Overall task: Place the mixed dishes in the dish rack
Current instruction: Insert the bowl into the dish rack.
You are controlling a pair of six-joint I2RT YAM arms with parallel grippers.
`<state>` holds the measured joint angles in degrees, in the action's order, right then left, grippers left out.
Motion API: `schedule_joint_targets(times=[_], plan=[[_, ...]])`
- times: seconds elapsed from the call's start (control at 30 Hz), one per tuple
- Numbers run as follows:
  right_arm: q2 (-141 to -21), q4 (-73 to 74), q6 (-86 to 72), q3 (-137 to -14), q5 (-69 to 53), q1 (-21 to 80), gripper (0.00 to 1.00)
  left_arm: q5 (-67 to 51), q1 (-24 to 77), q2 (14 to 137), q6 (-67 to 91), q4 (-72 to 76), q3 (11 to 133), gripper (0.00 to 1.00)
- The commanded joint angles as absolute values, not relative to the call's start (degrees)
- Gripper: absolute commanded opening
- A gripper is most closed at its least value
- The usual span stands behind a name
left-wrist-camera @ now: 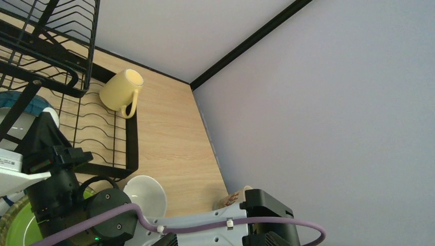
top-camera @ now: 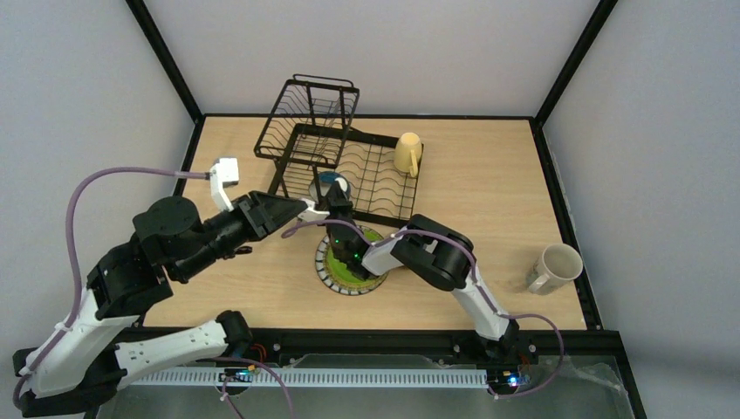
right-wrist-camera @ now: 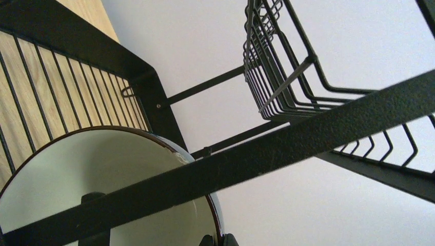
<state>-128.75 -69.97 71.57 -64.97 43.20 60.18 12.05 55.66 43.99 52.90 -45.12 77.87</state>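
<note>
The black wire dish rack [top-camera: 377, 179] stands at the back middle, its raised basket tier [top-camera: 310, 109] on the left. My right gripper [top-camera: 337, 199] is shut on the rim of the blue-outside bowl [top-camera: 329, 183], held on edge at the tray's front left; the right wrist view shows its cream inside [right-wrist-camera: 102, 169] behind a rack bar. My left gripper [top-camera: 311, 209] is right beside that bowl; its jaws are open. The green plate [top-camera: 347, 272] lies under the right arm. The yellow mug [top-camera: 407, 153] lies on the tray's right side. The cream mug [top-camera: 555, 267] lies far right. The white bowl [left-wrist-camera: 147, 196] sits by the plate.
The right arm [top-camera: 436, 253] stretches over the plate towards the rack. The left arm [top-camera: 201, 231] reaches in from the left, with a purple cable [top-camera: 96, 188] looping above it. A black frame [top-camera: 558, 183] edges the table on the right.
</note>
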Motion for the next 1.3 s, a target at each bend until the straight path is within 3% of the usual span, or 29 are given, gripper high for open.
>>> schedule_joint_targets(times=[0.0,0.8,1.27], plan=[[-134.2,-75.5,69.9,-60.4,47.0,61.2,0.00,12.9,55.9,42.3,53.4,-43.3,75.7,0.99],[-135.5,-83.0,72.8,-59.1,47.8,53.7,0.00,13.4,55.8,43.9,53.0,-42.5,74.3,0.99],[-133.3,-80.5,69.8,-55.2,48.2,56.0,0.00,12.8,55.8,43.0,53.1,-42.3,74.0,0.99]])
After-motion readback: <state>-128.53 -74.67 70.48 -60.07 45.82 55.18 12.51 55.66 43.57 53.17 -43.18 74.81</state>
